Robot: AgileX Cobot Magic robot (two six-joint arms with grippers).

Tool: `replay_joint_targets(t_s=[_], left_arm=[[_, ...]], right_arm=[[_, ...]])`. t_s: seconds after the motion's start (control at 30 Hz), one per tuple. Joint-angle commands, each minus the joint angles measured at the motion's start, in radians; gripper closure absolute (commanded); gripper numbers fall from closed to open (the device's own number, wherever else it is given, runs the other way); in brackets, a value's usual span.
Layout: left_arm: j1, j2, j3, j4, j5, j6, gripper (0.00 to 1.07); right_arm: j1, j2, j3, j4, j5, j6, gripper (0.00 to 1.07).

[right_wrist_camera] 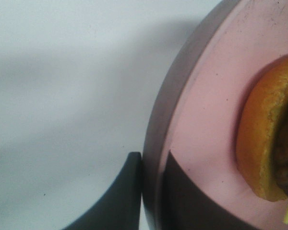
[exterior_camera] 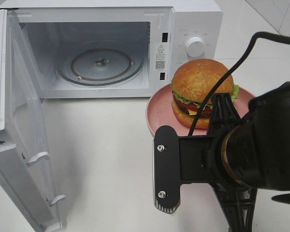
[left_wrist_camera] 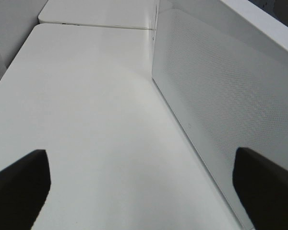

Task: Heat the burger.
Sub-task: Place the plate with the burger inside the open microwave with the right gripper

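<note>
**Plate pinched at rim; burger outside oven**

1. Burger (exterior_camera: 203, 92): right of centre in the high view, on the pink plate (exterior_camera: 158, 110), just in front of the microwave (exterior_camera: 193, 19) control panel, not in the cavity.
2. Right gripper (right_wrist_camera: 151, 167): clenched on the plate's rim, one finger on each side.
3. Left gripper (left_wrist_camera: 141, 160): spread wide, holding nothing, beside the open door (exterior_camera: 24, 121).
4. Turntable (exterior_camera: 100, 65): upper left of centre, my target.

Hazards, as I judge them: with only an edge pinch, the plate may tip as I carry it and the burger may slide off. The plate may also clip the cavity frame going in.
</note>
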Motion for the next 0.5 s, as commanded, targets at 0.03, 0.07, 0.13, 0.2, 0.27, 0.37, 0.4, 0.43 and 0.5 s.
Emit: replay_joint_targets(t_s=[0.03,0.07,0.13,0.2,0.27,0.37,0.4,0.43,0.5], left_arm=[[-0.002,-0.021,0.0,-0.001,-0.004,-0.002,0.09],[-0.002,-0.021,0.0,-0.001,-0.004,-0.002,0.09],[-0.002,-0.021,0.0,-0.001,-0.004,-0.002,0.09],[-0.002,-0.021,0.0,-0.001,-0.004,-0.002,0.09],[-0.002,-0.021,0.0,-0.001,-0.004,-0.002,0.09],[-0.002,-0.021,0.0,-0.001,-0.004,-0.002,0.09],[-0.002,-0.021,0.0,-0.001,-0.004,-0.002,0.09],[-0.002,-0.021,0.0,-0.001,-0.004,-0.002,0.09],[-0.002,-0.021,0.0,-0.001,-0.004,-0.002,0.09]], right_arm=[[0.004,-0.009,-0.001,-0.081,-0.018,-0.012,1.06],[0.004,-0.009,-0.001,-0.094,-0.034,-0.015,1.06],[0.004,-0.009,-0.001,-0.094,-0.044,-0.019,1.06],[0.004,-0.009,-0.001,-0.093,-0.063,-0.036,1.06],[0.004,-0.009,-0.001,-0.093,-0.093,-0.091,1.06],[0.004,-0.009,-0.001,-0.093,-0.1,-0.11,1.06],[0.004,-0.009,-0.001,-0.093,-0.112,-0.145,1.06],[0.004,-0.009,-0.001,-0.093,-0.112,-0.145,1.06],[0.004,-0.009,-0.001,-0.094,-0.144,-0.206,1.06]])
